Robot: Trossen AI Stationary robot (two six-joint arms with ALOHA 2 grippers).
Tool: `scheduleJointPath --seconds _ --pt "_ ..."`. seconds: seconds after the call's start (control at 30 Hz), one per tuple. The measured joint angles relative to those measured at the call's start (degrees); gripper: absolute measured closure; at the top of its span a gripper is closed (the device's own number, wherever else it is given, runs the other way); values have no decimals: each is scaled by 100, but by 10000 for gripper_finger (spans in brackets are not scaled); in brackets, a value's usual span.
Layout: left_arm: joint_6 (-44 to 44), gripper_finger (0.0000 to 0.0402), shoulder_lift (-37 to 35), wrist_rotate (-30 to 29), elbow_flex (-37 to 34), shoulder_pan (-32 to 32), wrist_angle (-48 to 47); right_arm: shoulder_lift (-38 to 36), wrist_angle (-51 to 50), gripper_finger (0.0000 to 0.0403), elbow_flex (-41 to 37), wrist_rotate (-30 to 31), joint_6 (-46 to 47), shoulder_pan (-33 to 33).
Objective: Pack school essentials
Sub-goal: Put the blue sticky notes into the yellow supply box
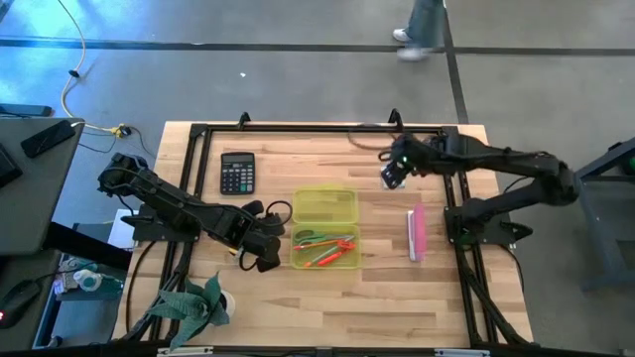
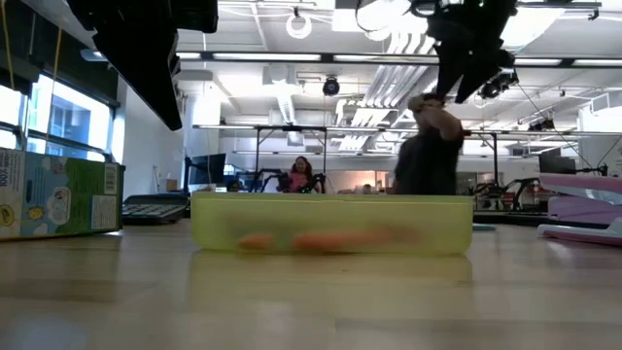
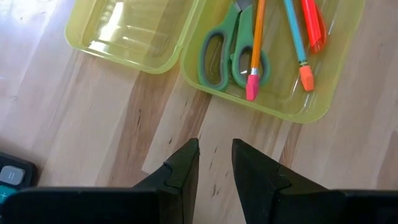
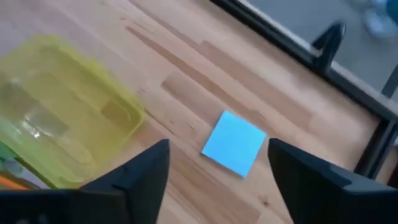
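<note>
On a pale wooden table (image 1: 327,297) framed by black rails, in an open workshop with a grey floor, we see a translucent yellow-green case (image 1: 324,228) lying open at the centre — its lid half toward the far side, its tray half toward the near side. Inside the tray lie the green-handled scissors (image 3: 227,53), an orange pencil (image 3: 255,50) with a pink eraser end, a light blue pencil (image 3: 295,37) with an orange eraser end, and a red marker (image 3: 313,25), side by side.

The left gripper (image 1: 266,238) hovers well above the table just left of the case's tray; in its wrist view we see the two dark fingers (image 3: 183,168) set a narrow gap apart above bare wood, holding nothing.

The right gripper (image 1: 393,174) hangs over the far right part of the table, beyond the case's far right corner. Its fingers (image 4: 140,171) stand wide apart, and between them, lying flat on the wood, we see the blue sticky-note pad (image 4: 234,143) — not touched by either finger, and a short way from the case's lid.

A black calculator (image 1: 237,173) sits far left of the case, a pink stapler (image 1: 417,233) lies right of it, and a green plant-like item (image 1: 193,302) lies at the near left corner. A person's legs (image 1: 422,30) pass on the floor beyond the table.
</note>
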Motion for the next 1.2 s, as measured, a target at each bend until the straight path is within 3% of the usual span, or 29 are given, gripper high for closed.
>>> scheduleJointPath --seconds 0.23,0.47,0.7,1.2 --pt "107 316 0 -31 0 0 2 20 -55 112 0 -1032 171 -808" --pt "299 316 0 -99 0 0 4 20 -237 112 -140 -1092 411 -1171" --pt "299 316 0 -66 0 2 318 20 9 112 -761 -1323 422 -1569" --pt "299 316 0 -49 0 2 2272 20 550 112 -1563 -1586 155 -2012"
